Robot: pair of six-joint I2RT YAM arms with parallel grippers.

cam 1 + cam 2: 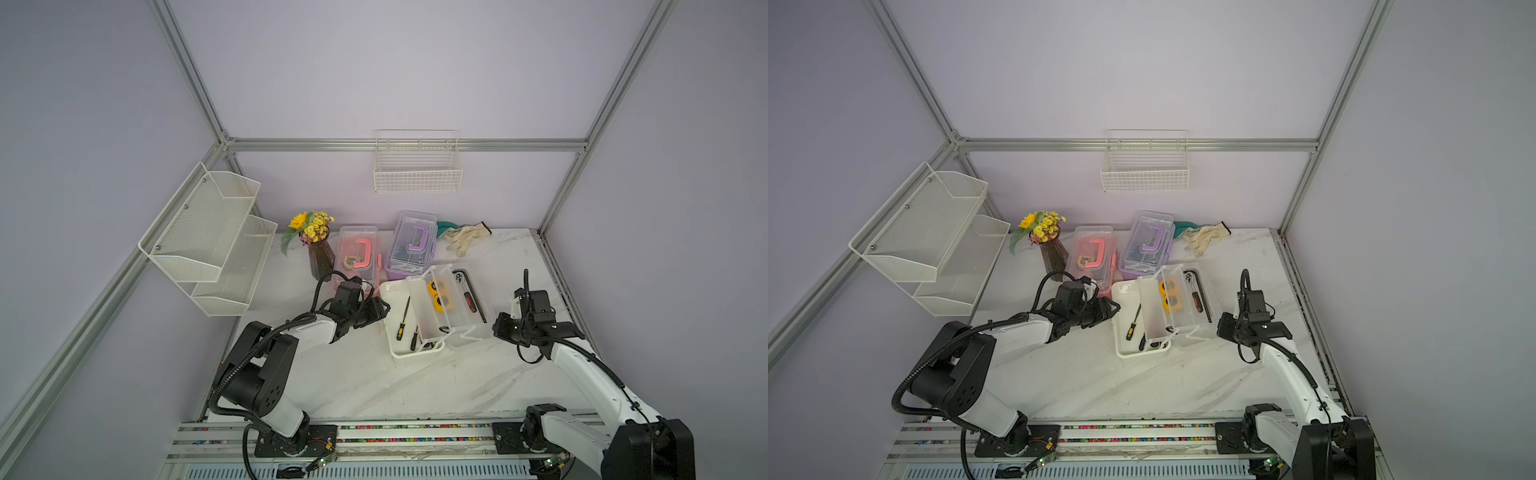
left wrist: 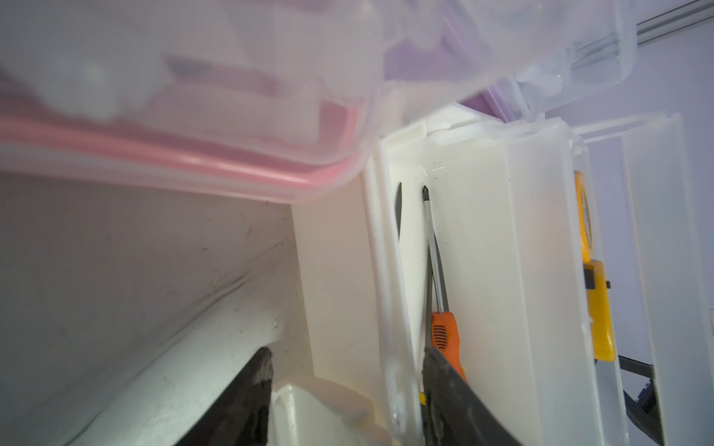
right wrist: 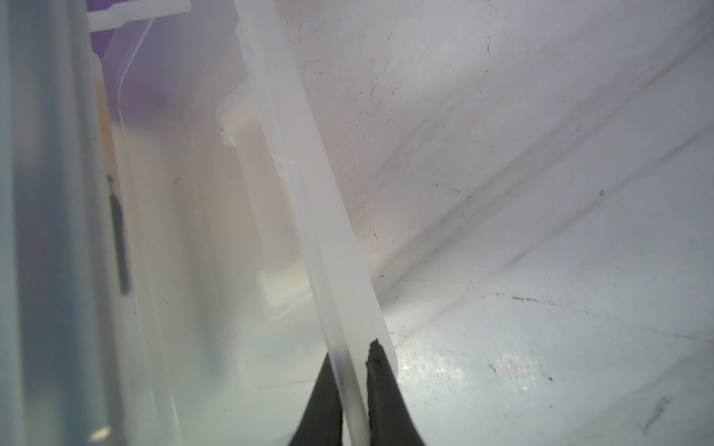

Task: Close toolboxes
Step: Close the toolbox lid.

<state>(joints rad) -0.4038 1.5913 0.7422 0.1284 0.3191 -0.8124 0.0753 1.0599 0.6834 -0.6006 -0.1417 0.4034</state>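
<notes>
On the marble table (image 1: 374,386), my right gripper (image 3: 353,359) pinched the white toolbox (image 1: 415,353) by its clear lid (image 3: 301,185) (left gripper (image 2: 347,359) gaped astride its wall).

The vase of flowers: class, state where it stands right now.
In both top views the vase of flowers stands at the back of the table, on the robot's left, just beside the pink toolbox.
</notes>
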